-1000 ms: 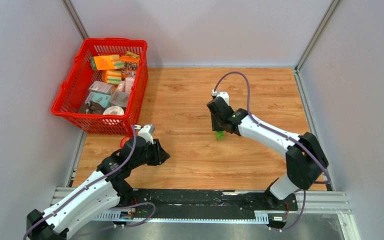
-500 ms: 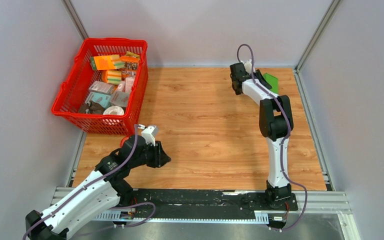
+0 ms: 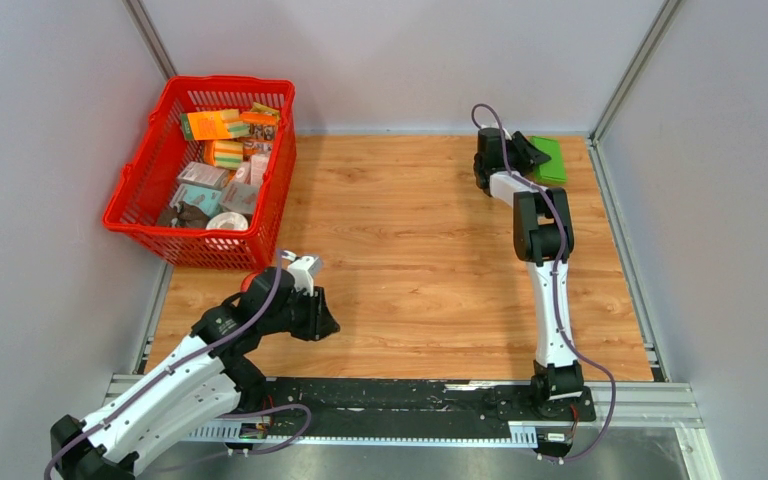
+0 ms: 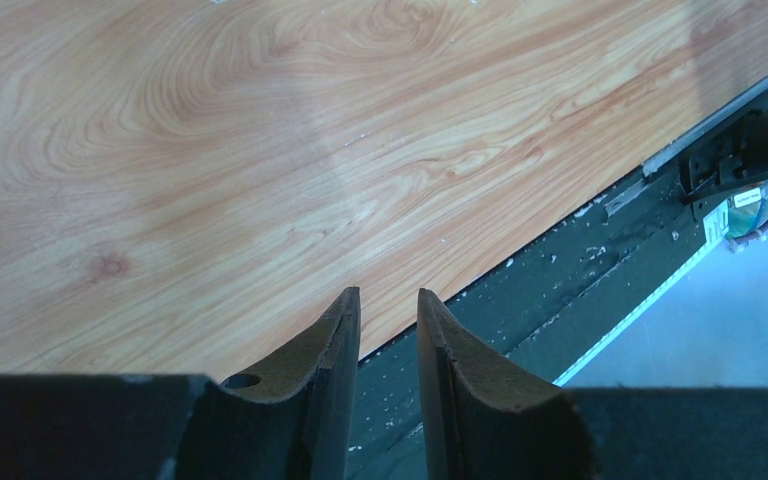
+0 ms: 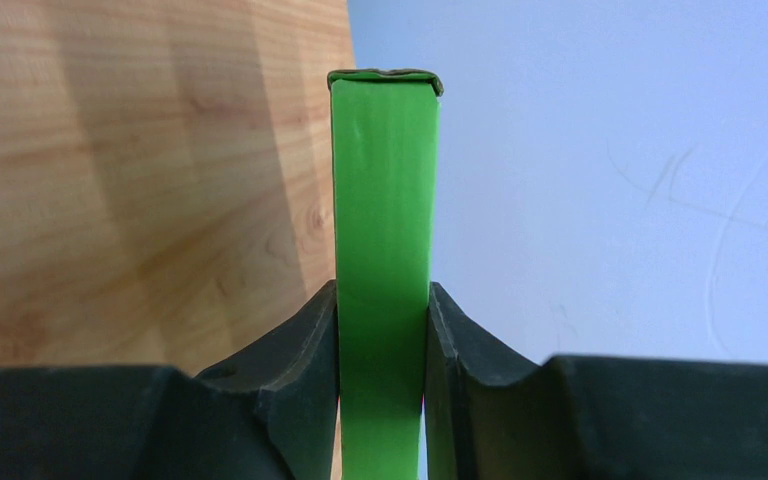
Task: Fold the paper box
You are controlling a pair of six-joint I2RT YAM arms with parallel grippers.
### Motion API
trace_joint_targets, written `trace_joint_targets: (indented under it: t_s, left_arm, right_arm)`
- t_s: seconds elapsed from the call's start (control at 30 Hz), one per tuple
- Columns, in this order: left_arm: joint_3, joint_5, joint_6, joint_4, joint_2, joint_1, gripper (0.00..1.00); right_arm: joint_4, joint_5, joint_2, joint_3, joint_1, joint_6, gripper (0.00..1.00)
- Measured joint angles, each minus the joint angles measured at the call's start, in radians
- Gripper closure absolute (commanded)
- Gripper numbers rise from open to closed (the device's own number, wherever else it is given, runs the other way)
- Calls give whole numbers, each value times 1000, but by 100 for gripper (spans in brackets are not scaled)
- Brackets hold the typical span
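Note:
The paper box (image 3: 550, 159) is a bright green folded box, held at the table's far right corner close to the walls. My right gripper (image 3: 534, 155) is shut on it at the end of the stretched-out right arm. In the right wrist view the paper box (image 5: 384, 200) stands straight up between both fingers, its narrow face toward the camera, and my right gripper (image 5: 382, 292) touches it on both sides. My left gripper (image 3: 323, 324) hovers low over the near left of the table. My left gripper (image 4: 388, 297) is open with nothing between its fingers.
A red basket (image 3: 210, 248) full of small packages stands at the far left. Grey walls close in the table on three sides. A black rail (image 3: 410, 400) runs along the near edge.
The right arm has swung from the middle of the table out to the far right corner, carrying the green box. The left arm has hardly moved.

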Motion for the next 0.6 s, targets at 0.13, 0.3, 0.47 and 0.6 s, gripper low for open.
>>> trace_joint_targets:
  t_s: [0.13, 0.3, 0.47, 0.6]
  left_arm:
    - [6, 8, 11, -1, 26, 0, 65]
    - [13, 15, 10, 0, 23, 0, 65]
    - [17, 13, 6, -5, -4, 0, 65]
    - [48, -16, 1, -47, -48, 0, 61]
  right_arm:
    - [-63, -62, 4, 57, -10, 42, 21]
    - [-247, -150, -12, 94, 2, 179, 17]
    - [-547, -280, -120, 75, 112, 438, 16]
    - [-789, -402, -338, 10, 278, 747, 16]
